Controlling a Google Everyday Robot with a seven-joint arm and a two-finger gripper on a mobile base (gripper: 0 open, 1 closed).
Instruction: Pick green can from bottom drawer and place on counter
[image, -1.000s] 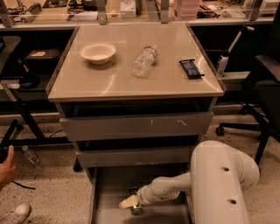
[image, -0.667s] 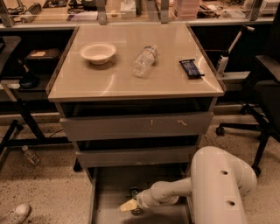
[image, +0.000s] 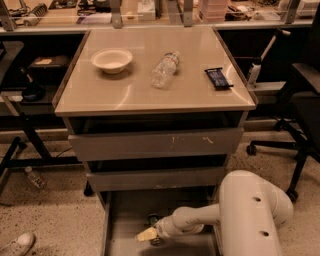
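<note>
Arm (image: 250, 215) is reaching low into the open drawer (image: 125, 227), the bottom one of three. Gripper (image: 146, 234) is sitting just above the drawer floor, near its middle, pale tip pointing left. Can (image: 152, 219) is showing as a small dark shape just behind the tip, partly hidden. Cannot tell whether the gripper is clamped on it or apart. Counter (image: 130, 95) is carrying a bowl (image: 112, 60), a bottle (image: 165, 69) lying on its side, and a dark packet (image: 218, 78).
</note>
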